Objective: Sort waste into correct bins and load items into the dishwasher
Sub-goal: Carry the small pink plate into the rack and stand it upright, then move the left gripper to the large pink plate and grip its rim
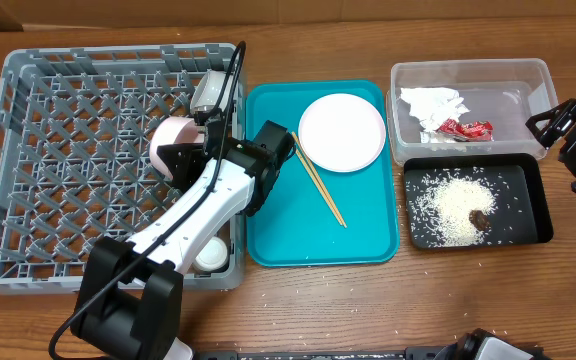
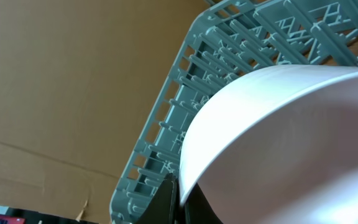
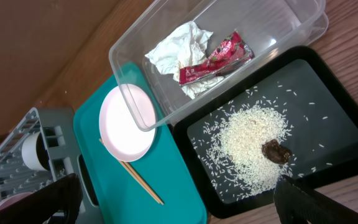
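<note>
So, the left gripper [image 1: 179, 151] was clamped on a pink bowl [image 1: 170, 134] over the grey rack [image 1: 28, 150], center-left of frame; the right gripper [image 1: 558, 128] hung wide apart at the right edge beside the clear tub [image 1: 468, 70]

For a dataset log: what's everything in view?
grey plastic lattice dish rack: one, grey, left
flat teal tray: one, teal, centre
clear rectangular plastic tub: one, clear, far right
shallow black rectangular tray: one, black, near right
round pale plate: one, pink-white, teal tray
thin wooden chopsticks: two, tan, teal tray
crumpled white paper napkin: one, white, tub
small red wrapper: one, red, tub
loose rice grains: many, white, black tray
small brown food lump: one, brown, on rice
pale pink round dish: one, pink, held over rack
small white cup: one, white, rack
white bowl: one, white, rack
left hand: one, black, shut on dish
right hand: one, black, open, right edge
</note>
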Controlling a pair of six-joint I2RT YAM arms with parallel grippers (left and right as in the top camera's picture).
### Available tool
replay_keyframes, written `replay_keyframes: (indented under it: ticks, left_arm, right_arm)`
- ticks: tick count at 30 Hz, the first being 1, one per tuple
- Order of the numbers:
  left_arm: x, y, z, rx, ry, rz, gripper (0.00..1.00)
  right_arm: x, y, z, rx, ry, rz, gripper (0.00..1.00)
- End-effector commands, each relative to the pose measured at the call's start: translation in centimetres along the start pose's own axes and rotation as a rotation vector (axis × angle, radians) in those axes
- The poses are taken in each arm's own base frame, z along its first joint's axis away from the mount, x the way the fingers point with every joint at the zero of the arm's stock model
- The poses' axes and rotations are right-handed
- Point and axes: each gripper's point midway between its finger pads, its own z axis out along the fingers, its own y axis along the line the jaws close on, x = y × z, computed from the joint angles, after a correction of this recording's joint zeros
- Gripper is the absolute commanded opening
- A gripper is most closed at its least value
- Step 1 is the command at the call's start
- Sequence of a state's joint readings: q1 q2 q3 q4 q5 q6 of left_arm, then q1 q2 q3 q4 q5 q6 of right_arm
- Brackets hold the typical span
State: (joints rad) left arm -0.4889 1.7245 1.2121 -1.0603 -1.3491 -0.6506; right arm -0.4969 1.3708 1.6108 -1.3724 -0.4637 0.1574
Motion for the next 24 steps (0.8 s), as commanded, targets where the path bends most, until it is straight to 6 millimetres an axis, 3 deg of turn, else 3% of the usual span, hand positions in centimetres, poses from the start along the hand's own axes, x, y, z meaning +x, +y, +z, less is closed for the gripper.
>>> replay_keyframes:
  ticks: [1,9,17,21,24]
  left_arm:
    - [0.5,-0.5,0.3,0.001,0.013,0.019,0.04]
    - [1.3,-2.4,0.8,-0.023,0.016,0.104,0.04]
    - [0.8,-2.5,0.3,-0.041,-0.016,0.127,0.05]
    - [0.9,-3.0,-0.6,-0.001,-0.01,0.156,0.25]
    - [1.1,-3.7,-1.5,0.056,0.015,0.173,0.33]
  right_arm:
    - [-0.5,0.1,-0.4,0.004,-0.022,-0.006,1.0]
    - [-0.5,0.1,-0.4,0.004,-0.022,-0.006,1.0]
    - [-0.5,0.1,-0.4,0.004,-0.022,-0.006,1.0]
    - [-0.5,0.1,-0.4,0.004,-0.022,-0.006,1.0]
    - [-0.5,0.1,-0.4,0.004,-0.022,-0.006,1.0]
